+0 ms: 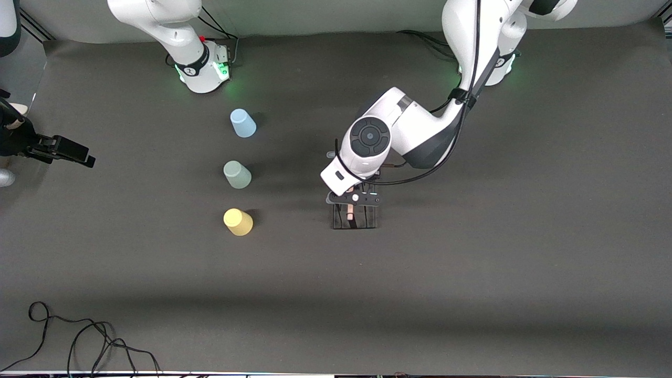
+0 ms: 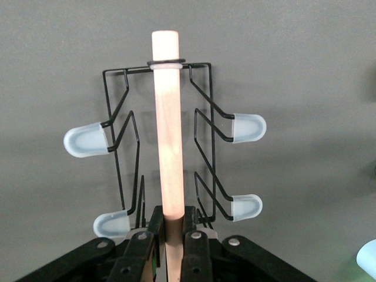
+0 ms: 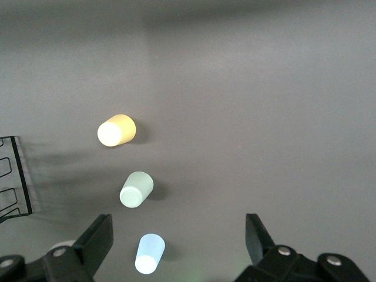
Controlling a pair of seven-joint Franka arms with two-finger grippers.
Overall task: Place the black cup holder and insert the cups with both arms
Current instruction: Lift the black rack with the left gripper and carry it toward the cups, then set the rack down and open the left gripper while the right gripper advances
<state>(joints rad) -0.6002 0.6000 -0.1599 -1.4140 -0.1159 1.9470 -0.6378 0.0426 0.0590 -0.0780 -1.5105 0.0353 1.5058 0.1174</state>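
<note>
My left gripper (image 1: 353, 202) (image 2: 174, 235) is shut on the light wooden handle (image 2: 168, 129) of the black cup holder (image 1: 356, 216) (image 2: 202, 135), at mid table toward the left arm's end. I cannot tell whether the holder touches the table. Whitish caps (image 2: 249, 127) tip its prongs. Three upturned cups stand in a row toward the right arm's end: light blue (image 1: 243, 123) (image 3: 149, 253) farthest from the front camera, grey-green (image 1: 237, 175) (image 3: 136, 189) in the middle, yellow (image 1: 238, 221) (image 3: 116, 130) nearest. My right gripper (image 3: 178, 229) hangs open and empty high over the table.
My right gripper (image 1: 58, 149) juts in over the table at the right arm's end. Loose black cables (image 1: 79, 341) lie along the edge nearest the front camera. The right arm's base (image 1: 205, 68) stands just past the blue cup.
</note>
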